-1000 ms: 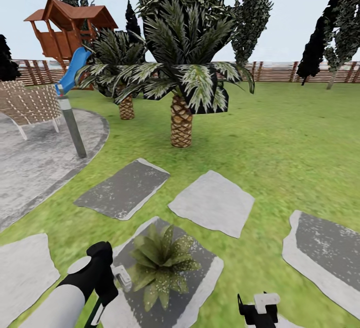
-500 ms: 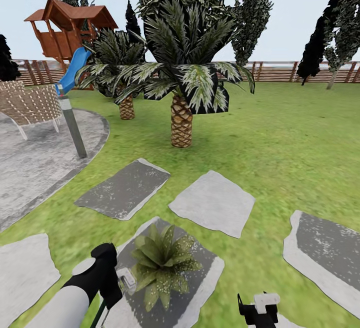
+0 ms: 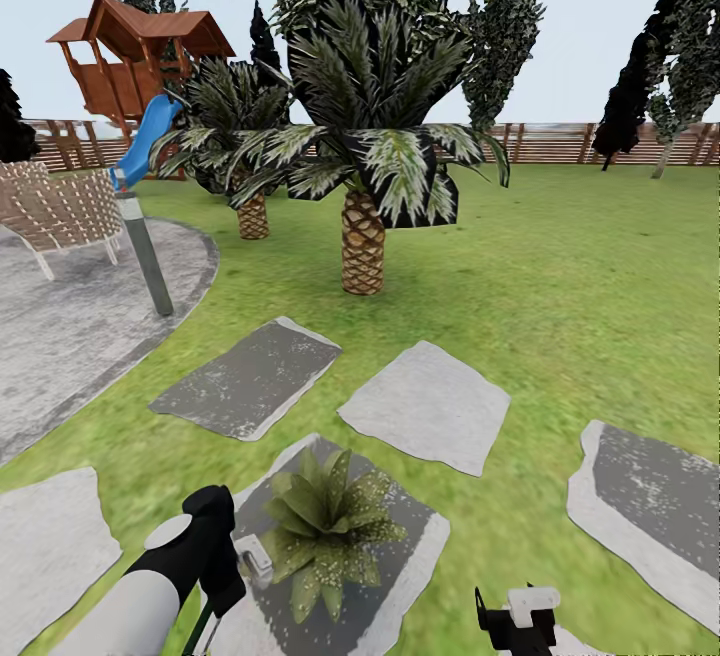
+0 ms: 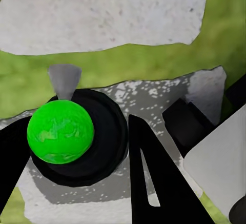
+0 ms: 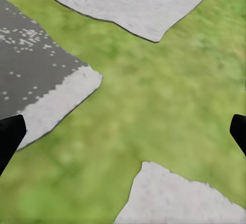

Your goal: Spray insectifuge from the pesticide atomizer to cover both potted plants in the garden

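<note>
Looking down past my left arm, I see the left gripper (image 4: pixel 77 157) with its black fingers spread wide on either side of a bright green ball-topped object (image 4: pixel 60 130) sitting on a round black base, with a small grey cone just beyond it. That is most likely the pesticide atomizer, though I can't be sure of it from this angle. The fingers flank it and hold it. It is held above a grey stepping slab (image 4: pixel 154 96) with lawn past it.

From the head camera, my left arm ends low at the near left, just beside a potted plant (image 3: pixel 325 528), a low rosette of speckled green leaves resting on a dark slab (image 3: pixel 415 536). The right gripper (image 3: pixel 520 616) sits at the near right edge of the frame; its wrist camera shows the two finger tips (image 5: pixel 10 134) far apart at the frame's sides, with nothing between them, over lawn (image 5: pixel 154 111) and pale slabs.

Farther out lie more stepping slabs, then the paved patio (image 3: pixel 70 336) on the left with a grey post (image 3: pixel 145 254) and a wicker chair (image 3: pixel 60 208). Beyond stand two palms (image 3: pixel 365 166), and at the far edge a wooden playhouse (image 3: pixel 135 51) with a blue slide, a slatted fence (image 3: pixel 590 143) and tall dark trees.
</note>
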{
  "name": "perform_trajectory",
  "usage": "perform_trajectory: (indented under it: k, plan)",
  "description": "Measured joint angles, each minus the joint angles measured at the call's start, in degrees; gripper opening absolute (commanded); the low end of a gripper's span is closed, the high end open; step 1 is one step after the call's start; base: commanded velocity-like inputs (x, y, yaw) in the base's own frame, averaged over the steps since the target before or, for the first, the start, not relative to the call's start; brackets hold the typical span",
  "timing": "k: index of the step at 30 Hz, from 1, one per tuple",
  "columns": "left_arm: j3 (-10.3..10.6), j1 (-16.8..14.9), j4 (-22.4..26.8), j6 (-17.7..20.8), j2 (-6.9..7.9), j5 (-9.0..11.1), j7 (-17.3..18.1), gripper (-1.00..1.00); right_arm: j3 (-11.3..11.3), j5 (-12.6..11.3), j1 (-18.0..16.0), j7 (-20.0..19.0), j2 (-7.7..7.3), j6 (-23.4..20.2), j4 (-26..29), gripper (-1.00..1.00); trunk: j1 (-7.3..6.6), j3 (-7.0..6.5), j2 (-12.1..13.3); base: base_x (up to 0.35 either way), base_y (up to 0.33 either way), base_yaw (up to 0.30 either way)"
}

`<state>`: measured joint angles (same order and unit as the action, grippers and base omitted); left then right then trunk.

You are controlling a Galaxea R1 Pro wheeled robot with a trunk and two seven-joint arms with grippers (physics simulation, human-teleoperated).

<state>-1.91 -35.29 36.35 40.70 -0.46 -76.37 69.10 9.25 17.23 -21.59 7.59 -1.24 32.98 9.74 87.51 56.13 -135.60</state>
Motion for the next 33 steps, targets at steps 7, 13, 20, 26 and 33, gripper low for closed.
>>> perform_trajectory:
  k: [7, 13, 20, 26, 33]
  plan:
    - [0.21, 0.47, -0.03, -0.09, 0.26, -0.03, -0.26, -1.0, -0.01, 0.01, 0.0, 0.0, 0.0, 0.0, 0.0, 1.0, 0.0, 0.0, 0.0, -0.015, 0.01, -0.181]
    - [0.3, 0.64, -0.02, -0.08, 0.02, -0.05, -0.31, -1.0, 0.01, 0.0, -0.03, -0.01, 0.03, -0.01, -0.01, 1.0, 0.01, 0.0, 0.0, -0.13, 0.234, -0.005]
    - [0.22, 0.34, -0.02, -0.07, 0.0, -0.04, -0.31, -1.0, 0.0, 0.0, -0.03, -0.1, 0.01, 0.07, -0.01, 1.0, -0.02, 0.0, 0.0, 0.12, 0.286, 0.0]
    - [0.24, 0.33, -0.06, -0.09, -0.17, 0.0, -0.35, -1.0, 0.01, -0.05, -0.01, -0.04, 0.07, 0.08, 0.01, 1.0, -0.01, 0.0, 0.0, 0.178, 0.198, -0.112]
    - [0.28, 0.85, -0.79, -0.19, 0.36, -0.14, -0.44, -1.0, 0.0, -0.05, 0.0, 0.0, 0.09, 0.09, 0.0, 1.0, 0.0, 0.0, 0.0, 0.006, 0.007, -0.057]
